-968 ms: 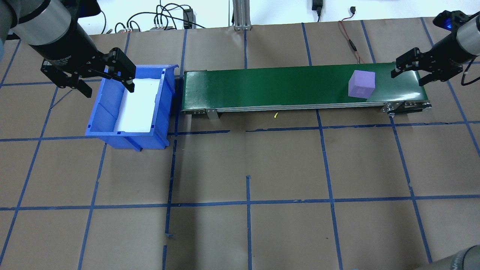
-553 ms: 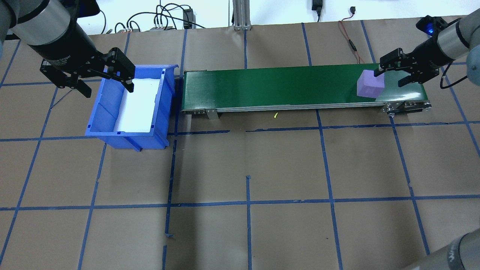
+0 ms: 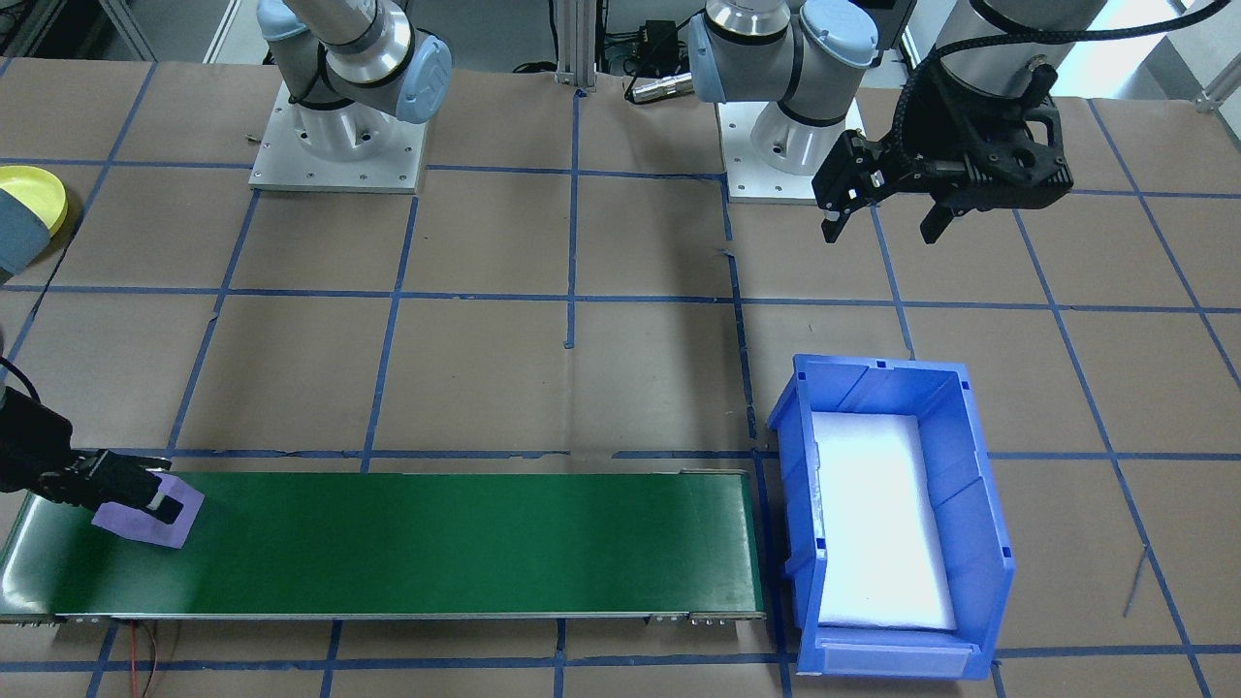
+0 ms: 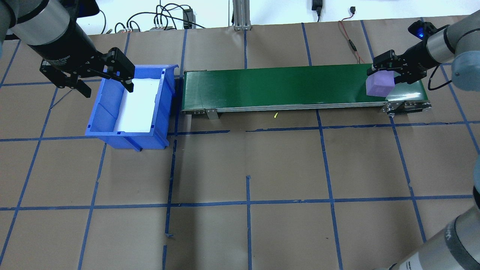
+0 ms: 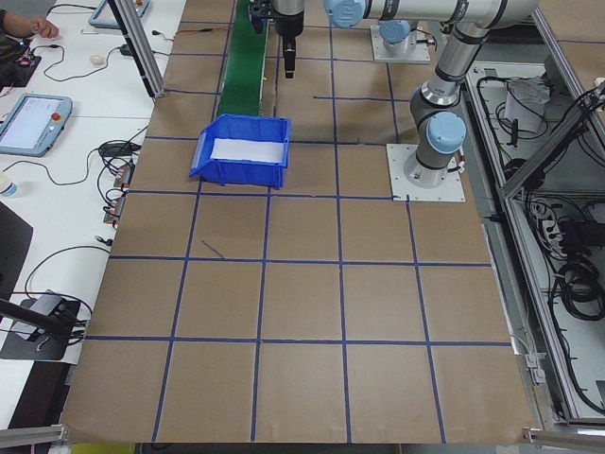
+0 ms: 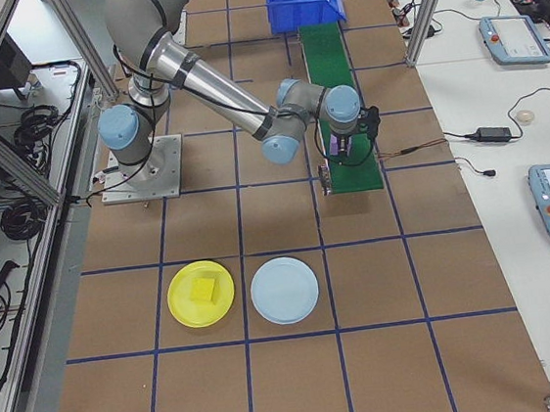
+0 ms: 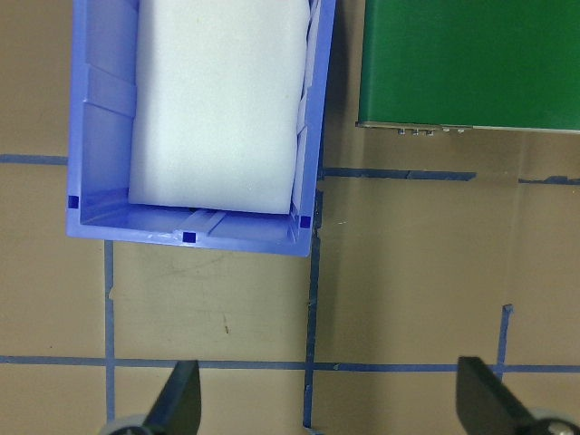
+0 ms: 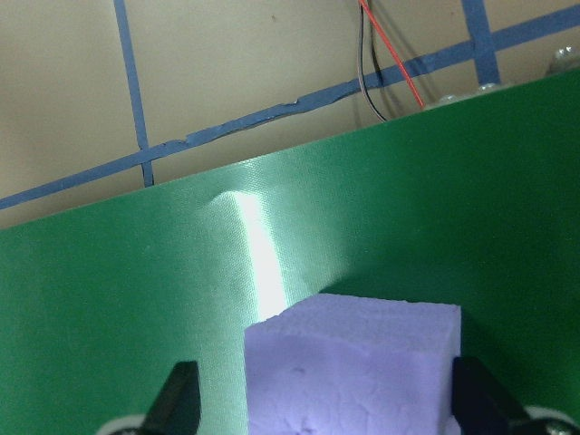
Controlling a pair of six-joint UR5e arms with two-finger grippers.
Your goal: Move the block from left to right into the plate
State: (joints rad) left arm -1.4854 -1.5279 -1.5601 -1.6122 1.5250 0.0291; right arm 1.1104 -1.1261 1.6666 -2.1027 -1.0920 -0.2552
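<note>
A purple block sits at the right end of the green conveyor belt. My right gripper is open and straddles the block, one finger on each side. In the right wrist view the block fills the space between the fingers, with a small gap at its left. My left gripper hangs open high over the floor paper beside the blue bin. The yellow plate lies on the floor paper near the right arm's base with a small yellow block on it.
A light-blue plate lies beside the yellow one. The bin holds a white foam pad and abuts the belt's left end. Cables run along the table's far edge. The yellow plate's edge shows partly behind an arm joint.
The purple block has travelled right along the belt to its end. My right gripper has come in leftward and now straddles it. The left arm has not moved.
</note>
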